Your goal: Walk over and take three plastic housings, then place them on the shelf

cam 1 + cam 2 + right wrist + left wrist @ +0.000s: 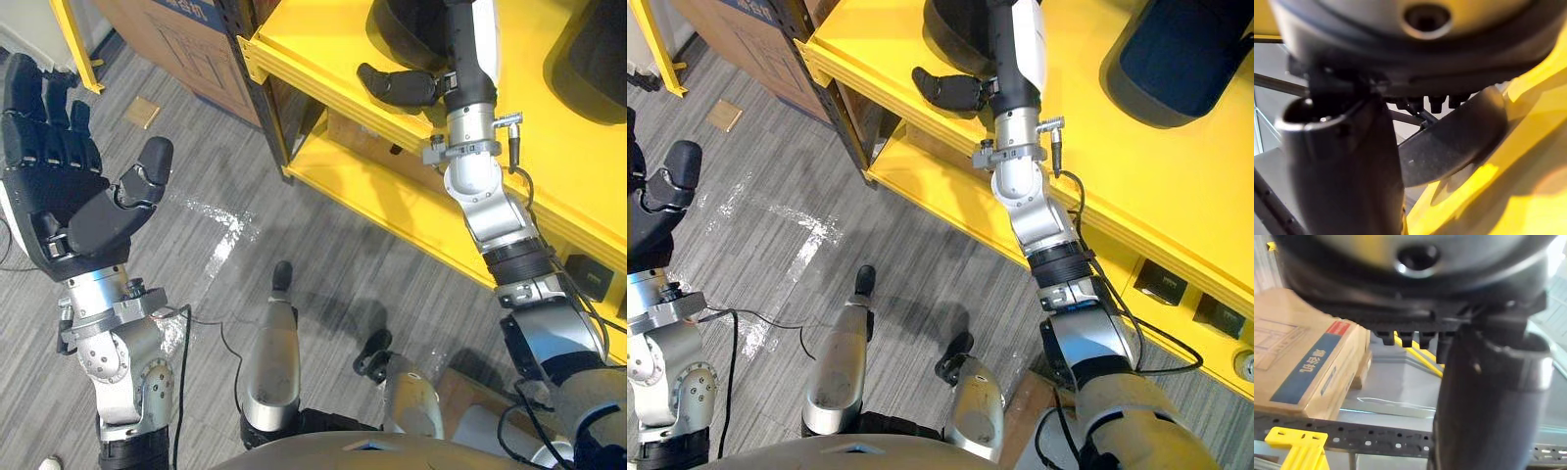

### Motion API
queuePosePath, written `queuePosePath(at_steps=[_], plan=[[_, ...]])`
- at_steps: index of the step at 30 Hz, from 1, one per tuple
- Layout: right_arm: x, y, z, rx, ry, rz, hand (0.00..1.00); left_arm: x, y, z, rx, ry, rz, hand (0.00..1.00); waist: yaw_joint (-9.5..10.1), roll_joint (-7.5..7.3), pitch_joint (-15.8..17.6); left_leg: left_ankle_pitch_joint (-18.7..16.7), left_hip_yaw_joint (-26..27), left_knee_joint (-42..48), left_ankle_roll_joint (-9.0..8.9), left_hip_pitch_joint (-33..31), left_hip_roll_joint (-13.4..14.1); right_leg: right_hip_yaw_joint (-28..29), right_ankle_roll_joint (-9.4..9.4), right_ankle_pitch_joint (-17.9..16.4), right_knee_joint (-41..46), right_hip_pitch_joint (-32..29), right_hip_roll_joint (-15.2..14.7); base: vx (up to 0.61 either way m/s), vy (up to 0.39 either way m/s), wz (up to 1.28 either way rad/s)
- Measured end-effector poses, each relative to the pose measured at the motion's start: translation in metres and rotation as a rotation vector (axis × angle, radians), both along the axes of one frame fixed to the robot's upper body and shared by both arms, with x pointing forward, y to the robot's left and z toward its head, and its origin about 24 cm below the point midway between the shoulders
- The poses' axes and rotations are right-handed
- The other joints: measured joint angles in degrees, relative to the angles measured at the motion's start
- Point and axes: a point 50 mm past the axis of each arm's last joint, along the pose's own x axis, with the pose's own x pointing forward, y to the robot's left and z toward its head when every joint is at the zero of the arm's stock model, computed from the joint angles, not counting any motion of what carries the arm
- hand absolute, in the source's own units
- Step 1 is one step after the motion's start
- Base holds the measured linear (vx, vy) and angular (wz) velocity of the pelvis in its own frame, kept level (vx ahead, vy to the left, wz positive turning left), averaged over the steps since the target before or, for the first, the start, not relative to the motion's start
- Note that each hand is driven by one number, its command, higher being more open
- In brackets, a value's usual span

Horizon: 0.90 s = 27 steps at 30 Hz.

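The right hand (397, 86) is up on the yellow shelf (313, 44). Its thumb is splayed left along the board and its fingers look straight, gripping nothing. The plastic housing (404, 27), a dark, smooth, rounded shell, sits just left of it on the thumb side, rim down on the glossy board. A 2nd housing (593, 49) rests farther right. The left hand (59, 186) hangs wide open over the grey floor, well apart, so the right arm is nearer. Long axis? Cannot tell.
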Motion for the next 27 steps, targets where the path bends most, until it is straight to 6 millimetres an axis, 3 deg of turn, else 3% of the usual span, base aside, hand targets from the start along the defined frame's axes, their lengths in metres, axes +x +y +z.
queuePosePath(at_steps=[10, 22, 27], plan=[[0.001, 0.012, 0.001, 0.037, -0.054, 0.028, 1.0, 0.0, -0.011, -0.012, -0.026, 0.054, -0.056, 1.0, -0.03, 1.17, -0.14, 0.37, -0.14, -0.04, -0.1, 0.07, -0.45, -0.17, 0.14, -0.83, 1.94, -0.24, -0.82, -0.01, -0.004, 0.01], [-0.006, 0.031, -0.002, -0.096, -0.197, -0.014, 1.0, 0.001, -0.029, -0.027, -0.143, 0.097, -0.178, 1.0, -0.09, 3.42, -0.81, 1.31, -0.53, -1.09, 0.23, 1.29, -1.18, -0.65, 0.4, -1.22, 2.57, 0.65, -1.6, 0.0, -0.003, 0.02], [-0.006, 0.038, -0.005, -0.243, -0.238, -0.058, 1.0, -0.001, -0.034, -0.036, -0.153, 0.14, -0.195, 1.0, -0.2, 4.18, -1.32, 2.12, -0.38, -2.58, 0.38, 1.83, -1.45, -0.69, 0.59, -1.16, 2.53, 0.6, -1.82, -0.01, 0.004, 0.0]])
